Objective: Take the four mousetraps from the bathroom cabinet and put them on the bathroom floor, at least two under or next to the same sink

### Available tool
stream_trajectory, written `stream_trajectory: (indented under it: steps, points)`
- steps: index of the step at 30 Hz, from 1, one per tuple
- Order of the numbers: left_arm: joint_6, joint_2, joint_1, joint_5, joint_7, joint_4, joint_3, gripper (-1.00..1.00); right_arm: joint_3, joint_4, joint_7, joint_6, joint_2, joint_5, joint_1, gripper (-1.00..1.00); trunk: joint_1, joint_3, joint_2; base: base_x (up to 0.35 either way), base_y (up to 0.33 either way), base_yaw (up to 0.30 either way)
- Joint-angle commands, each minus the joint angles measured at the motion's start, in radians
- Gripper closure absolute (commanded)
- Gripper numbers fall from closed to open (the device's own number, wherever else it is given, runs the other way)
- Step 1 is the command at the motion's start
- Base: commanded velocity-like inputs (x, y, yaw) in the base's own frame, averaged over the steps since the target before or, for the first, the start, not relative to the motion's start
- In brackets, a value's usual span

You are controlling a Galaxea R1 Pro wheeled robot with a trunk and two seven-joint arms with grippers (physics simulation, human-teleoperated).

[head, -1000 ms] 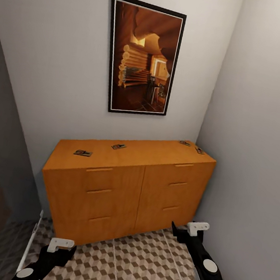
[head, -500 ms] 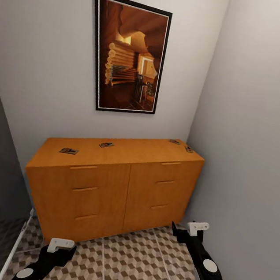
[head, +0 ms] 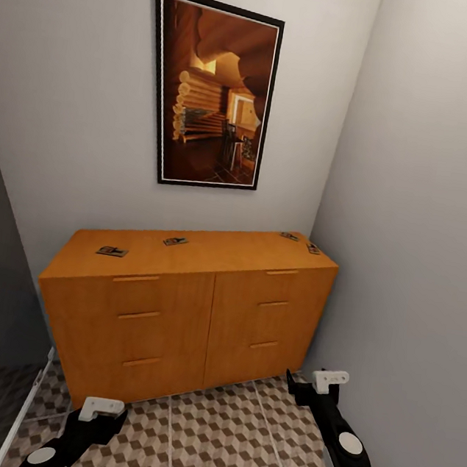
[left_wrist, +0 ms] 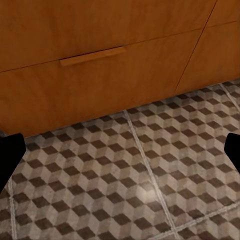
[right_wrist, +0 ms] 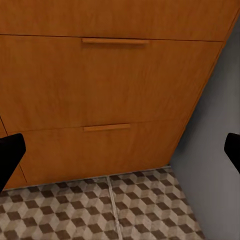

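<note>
- In the head view the black left gripper (head: 101, 412) and the black right gripper (head: 320, 383), each with a white block near its tip, hang low over the cube-patterned brown, beige and grey tiled floor (head: 234, 441), well short of the cabinet; neither holds or touches anything.
- The left wrist view shows that gripper's dark fingertips (left_wrist: 10, 152) at the picture's two edges, spread wide apart, with bare tiles (left_wrist: 150, 170) between them and a bottom drawer front beyond.
- The right wrist view shows the same wide spread of its fingertips (right_wrist: 10, 150), facing two drawer fronts with slim bar handles (right_wrist: 107, 127) and the grey side wall (right_wrist: 215, 170).
- From the head, the low orange-brown wooden cabinet (head: 178, 307) carries four small dark mousetraps on its top: one near the left end (head: 112, 251), one further along (head: 175, 241), and two close together at the far right corner (head: 289, 236) (head: 313, 249).
- A black-framed picture of a log interior (head: 213, 89) hangs on the wall above.
</note>
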Motion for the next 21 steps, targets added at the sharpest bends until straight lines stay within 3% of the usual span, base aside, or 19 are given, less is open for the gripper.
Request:
stream_trajectory:
  steps: [1, 21]
  points:
    - [0.006, 0.0, 0.0, 0.0, -0.007, -0.002, 0.003, -1.0, 0.001, -0.001, 0.002, 0.001, -0.001, 0.003, 0.0, -1.0, 0.0, -0.001, -0.001, 0.0, 0.0, 0.0]
    - [0.006, 0.0, 0.0, 0.002, -0.007, -0.001, 0.003, -1.0, 0.001, -0.001, 0.002, 0.001, -0.002, 0.003, 0.0, -1.0, 0.0, -0.001, -0.001, 0.0, 0.0, 0.0]
